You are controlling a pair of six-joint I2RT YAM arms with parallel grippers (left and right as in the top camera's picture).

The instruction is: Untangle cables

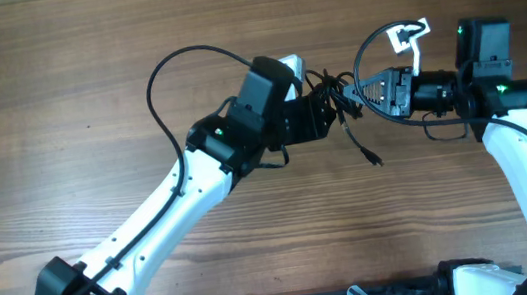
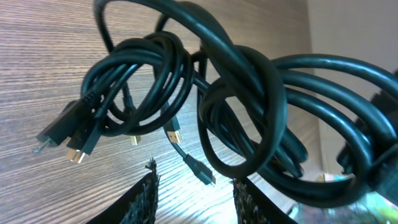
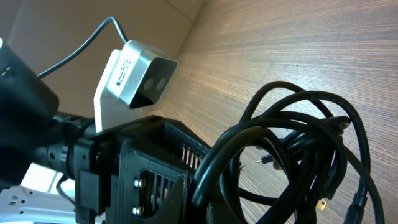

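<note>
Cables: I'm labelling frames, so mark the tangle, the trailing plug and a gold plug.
tangle (image 1: 336, 91): overhead view, knotted middle.
trailing plug (image 1: 377, 162): overhead view, its tip.
gold plug (image 2: 76, 155): left wrist view, metal tip.

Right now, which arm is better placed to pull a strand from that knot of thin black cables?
Left, probably. The left gripper is open right by the thin black cables and their dangling gold-tipped plugs. The right gripper seems to be holding the knot up.

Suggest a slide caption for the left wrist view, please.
Knotted thin black cables with gold-tipped plugs over the wooden table, beyond the left gripper.
</note>
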